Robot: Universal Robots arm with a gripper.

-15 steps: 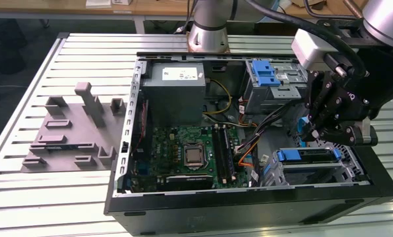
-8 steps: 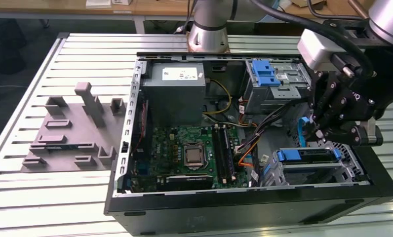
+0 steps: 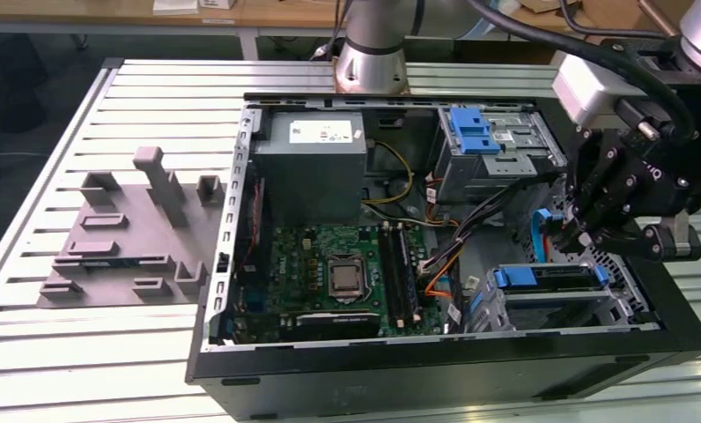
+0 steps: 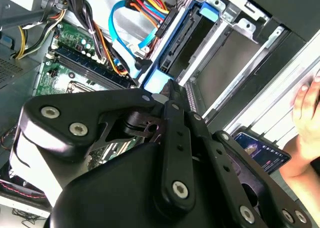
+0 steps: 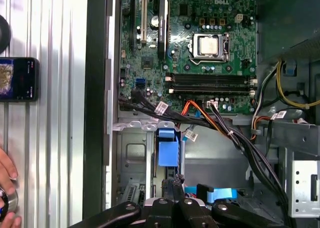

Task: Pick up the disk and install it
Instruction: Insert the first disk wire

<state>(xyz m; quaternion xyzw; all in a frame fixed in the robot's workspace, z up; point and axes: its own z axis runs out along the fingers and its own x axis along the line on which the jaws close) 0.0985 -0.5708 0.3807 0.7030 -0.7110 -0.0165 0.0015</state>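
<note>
The black multi-link tool [image 3: 586, 231] hangs over the open black desktop computer case [image 3: 445, 370] at the exterior view's right, just above the drive bay. Whether its fingers are spread or closed, or have hold of anything, cannot be told.

The disk, a flat black hard drive framed by a blue plastic bracket [image 3: 544, 277], sits in the grey metal drive cage [image 3: 562, 308] in the case's lower corner at the exterior view's right, directly below the tool. In the second wrist view the blue bracket [image 4: 172, 55] lies along the cage wall just beyond the tool's black links [image 4: 165, 153].

A green motherboard [image 5: 200, 37] lies in the middle of the case, with a large grey power-supply box [image 3: 313, 163] beside it. The case rests on a ribbed light-grey tabletop [image 3: 151, 106]. A dark smartphone [image 5: 19, 79] lies on the tabletop beside the case, and a person's hand [image 4: 307, 105] rests near it.
</note>
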